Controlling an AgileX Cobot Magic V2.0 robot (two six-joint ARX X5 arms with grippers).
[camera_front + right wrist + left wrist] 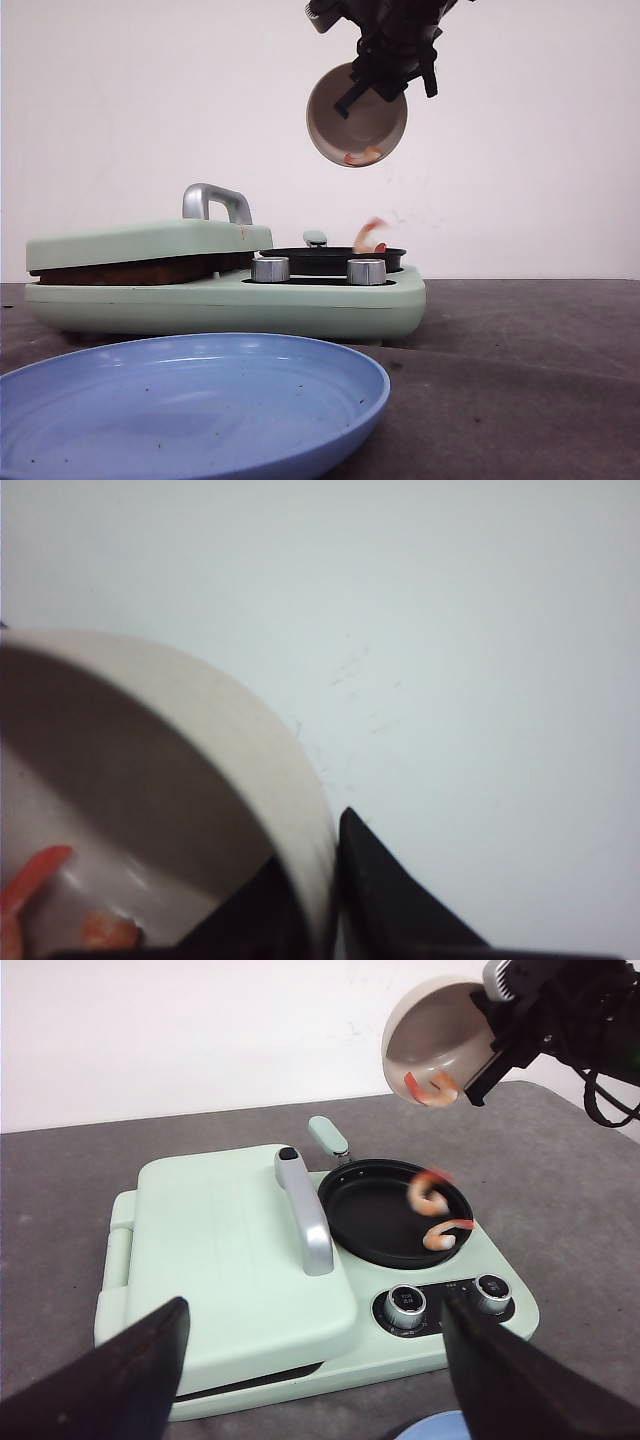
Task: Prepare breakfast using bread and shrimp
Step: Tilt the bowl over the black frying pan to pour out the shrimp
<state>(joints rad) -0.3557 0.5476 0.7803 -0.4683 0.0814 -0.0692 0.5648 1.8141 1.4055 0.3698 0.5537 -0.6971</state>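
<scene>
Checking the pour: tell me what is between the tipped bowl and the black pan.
One shrimp in mid-air, blurred, between the bowl held by the right gripper and the pan. The left wrist view shows it; another shrimp lies in the pan.

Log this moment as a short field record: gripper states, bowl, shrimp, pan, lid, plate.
right gripper: shut on the rim of the tilted beige bowl, held above the pan
left gripper: open, holding nothing
shrimp: one in the bowl, one falling, one in the pan
black round pan: on the mint-green breakfast maker
griddle lid: closed
blue plate: nothing on it
</scene>
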